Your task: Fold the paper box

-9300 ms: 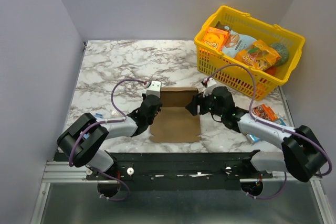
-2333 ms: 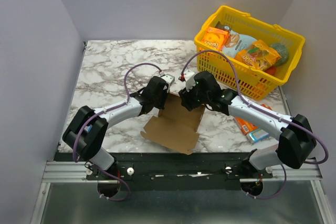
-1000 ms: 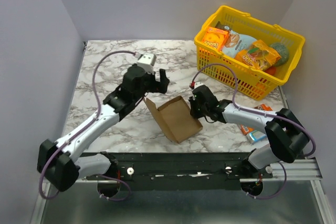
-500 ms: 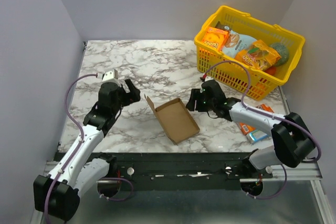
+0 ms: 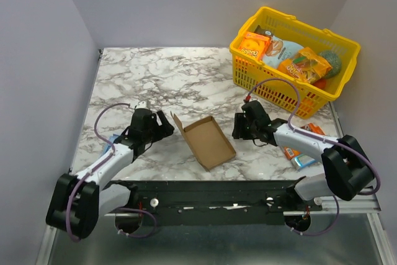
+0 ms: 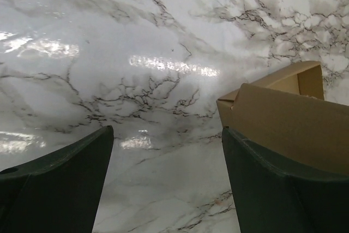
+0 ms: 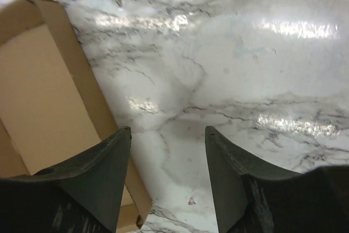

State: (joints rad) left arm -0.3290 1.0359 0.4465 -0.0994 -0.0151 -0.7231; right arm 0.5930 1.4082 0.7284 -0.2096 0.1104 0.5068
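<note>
Both sets of jaws stand open and hold nothing.

In the top view, the paper box [image 5: 208,141] lies on the surface [image 5: 155,72] in the lower middle of the frame, between the two arms. Its long axis runs from upper left to lower right, and a flap stands up at its upper-left end. Your left jaws sit just beside that flap, and your right jaws sit just off the box's upper-right side. I judge the left the nearer of the two, but only by a little.

In the left wrist view, only marble shows between the fingers [image 6: 60,184]. The paper box [image 6: 283,118] sits at the right of the frame, partly behind the right-hand finger, so it is outside the gap.

In the right wrist view the gap again frames bare marble. The paper box [image 7: 38,96] fills the left of the frame, its wall running down behind the left-hand finger [image 7: 92,173].

A second ago your right jaws were closed at the box's right side; they have let go and backed off. The left arm has come down since half a second ago. The box has not shifted since then.
</note>
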